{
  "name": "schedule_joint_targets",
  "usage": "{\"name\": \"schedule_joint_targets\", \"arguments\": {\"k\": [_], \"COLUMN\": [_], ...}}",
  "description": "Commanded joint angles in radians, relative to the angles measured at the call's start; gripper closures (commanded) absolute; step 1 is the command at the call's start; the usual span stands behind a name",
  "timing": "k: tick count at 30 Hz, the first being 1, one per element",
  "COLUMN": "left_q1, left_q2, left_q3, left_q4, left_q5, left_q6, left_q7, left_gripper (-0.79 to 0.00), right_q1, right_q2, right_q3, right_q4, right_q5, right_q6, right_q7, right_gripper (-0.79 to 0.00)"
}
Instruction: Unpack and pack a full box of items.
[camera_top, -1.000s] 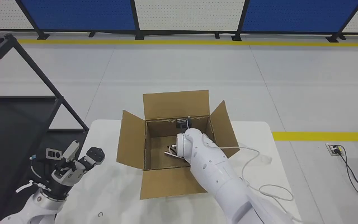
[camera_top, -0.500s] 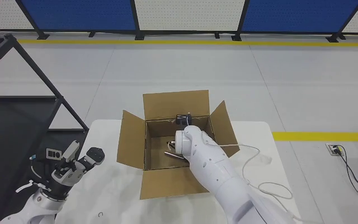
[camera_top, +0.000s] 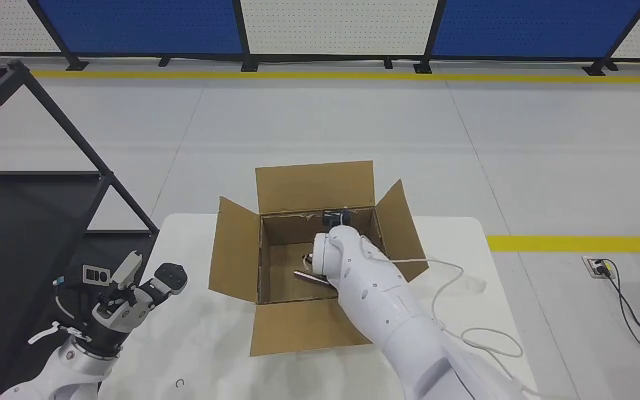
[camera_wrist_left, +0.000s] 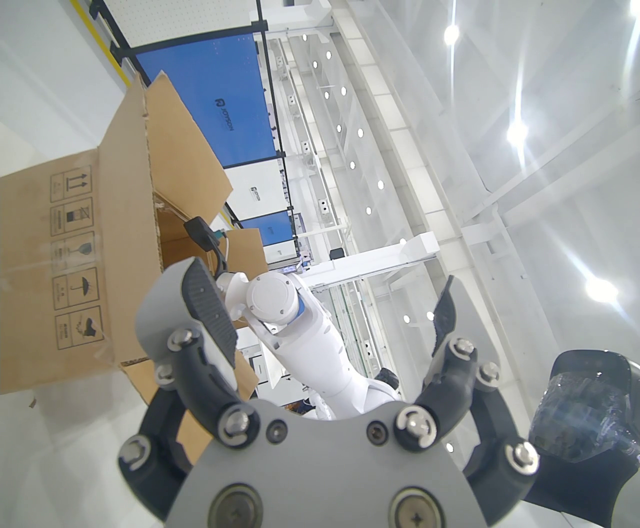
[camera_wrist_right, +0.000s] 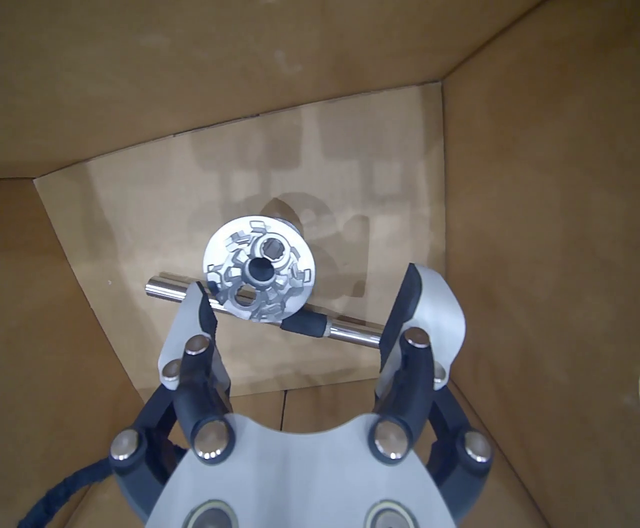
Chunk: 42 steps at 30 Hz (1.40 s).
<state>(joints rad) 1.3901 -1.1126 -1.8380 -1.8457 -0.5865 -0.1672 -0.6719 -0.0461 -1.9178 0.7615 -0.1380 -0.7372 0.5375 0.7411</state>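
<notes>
Matt cardboard box (camera_wrist_right: 525, 200); glossy metal rod (camera_wrist_right: 357, 334); dull metal disc (camera_wrist_right: 295, 260).

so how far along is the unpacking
Done: the box stands open. In hand: nothing; the right gripper hangs open inside it, over a metal disc and rod. To do: lift those out, then repack. The left gripper is open beside the box.

Right claw (camera_wrist_right: 306, 295) gapes wide, pointing down; left claw (camera_wrist_left: 322, 295) (tilted upward) likewise spread.
</notes>
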Motion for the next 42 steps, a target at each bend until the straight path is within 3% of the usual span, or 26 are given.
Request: {"name": "schedule_joint_targets", "arguments": {"k": [1, 10, 13, 22, 28, 34, 42], "left_q1": [0.0, 0.0, 0.0, 0.009, 0.009, 0.014, 0.045], "left_q2": [0.0, 0.0, 0.0, 0.0, 0.001, 0.004, 0.006], "left_q3": [0.0, 0.0, 0.0, 0.007, 0.013, 0.04, 0.046], "left_q4": [0.0, 0.0, 0.0, -0.014, -0.013, -0.009, 0.01], "left_q5": [0.0, 0.0, 0.0, 0.013, 0.029, 0.151, 0.237], "left_q6": [0.0, 0.0, 0.0, 0.004, 0.016, 0.027, -0.001], "left_q7": [0.0, 0.0, 0.0, 0.016, 0.034, 0.062, 0.086], "left_gripper": [-0.785, -0.785, -0.785, -0.785, -0.785, -0.785, -0.785], "right_q1": [0.002, 0.006, 0.003, -0.006, 0.001, 0.001, -0.024], "right_q2": [0.003, 0.015, 0.015, 0.015, 0.017, 0.017, 0.046], "right_q3": [0.006, 0.023, 0.025, 0.029, 0.029, 0.029, 0.072], "right_q4": [0.003, -0.005, -0.028, -0.042, -0.035, -0.035, -0.09], "right_q5": [0.007, 0.011, 0.01, 0.001, -0.005, -0.005, 0.028], "right_q6": [0.01, 0.072, 0.034, -0.108, -0.104, -0.104, -0.149], "right_q7": [-0.006, -0.037, -0.06, -0.118, -0.116, -0.116, -0.207], "right_gripper": [-0.69, -0.717, -0.785, -0.785, -0.785, -0.785, -0.785]}}
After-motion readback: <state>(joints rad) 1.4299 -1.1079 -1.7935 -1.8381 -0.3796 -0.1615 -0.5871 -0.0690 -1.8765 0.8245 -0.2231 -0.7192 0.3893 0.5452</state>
